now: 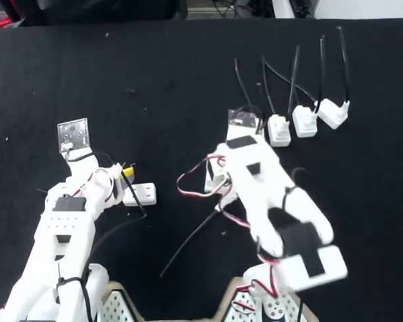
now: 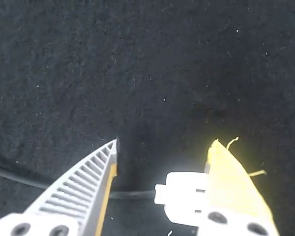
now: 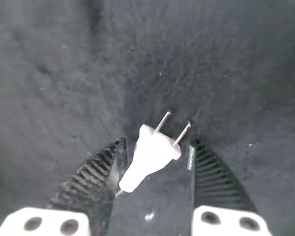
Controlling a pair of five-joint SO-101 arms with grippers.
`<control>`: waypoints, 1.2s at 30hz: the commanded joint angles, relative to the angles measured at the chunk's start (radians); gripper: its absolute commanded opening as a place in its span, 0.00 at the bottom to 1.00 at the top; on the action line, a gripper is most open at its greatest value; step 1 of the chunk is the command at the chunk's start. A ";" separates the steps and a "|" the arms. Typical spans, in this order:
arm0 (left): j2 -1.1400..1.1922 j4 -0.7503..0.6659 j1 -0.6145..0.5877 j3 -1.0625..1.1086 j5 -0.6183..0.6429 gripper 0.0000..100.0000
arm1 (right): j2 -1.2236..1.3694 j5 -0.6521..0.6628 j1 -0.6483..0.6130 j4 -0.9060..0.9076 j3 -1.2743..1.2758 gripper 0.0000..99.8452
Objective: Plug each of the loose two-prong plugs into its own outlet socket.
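A white two-prong plug [image 3: 150, 155] lies on the black cloth between the fingers of my right gripper [image 3: 157, 143], prongs pointing away from the wrist. The right gripper [image 1: 215, 180] is open, and the plug leans toward one finger [image 3: 101, 172]. Its black cable [image 1: 188, 245] trails toward the table's front. A white outlet socket [image 1: 140, 194] lies beside my left gripper [image 1: 124, 176]. In the left wrist view the socket [image 2: 184, 194] rests against the yellow-taped finger [image 2: 231, 172], and the left gripper [image 2: 164, 145] is open around it.
Three white sockets [image 1: 304, 121] with plugs and black cables in them stand in a row at the back right. Two small metal plates [image 1: 72, 134] [image 1: 242, 119] are mounted on the arms' wrists. Red and white wires [image 1: 195, 181] loop off the right arm.
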 commanded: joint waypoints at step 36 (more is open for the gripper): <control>-0.025 -0.006 0.008 -0.002 0.014 0.29 | -0.294 1.166 -0.012 0.129 -0.096 0.19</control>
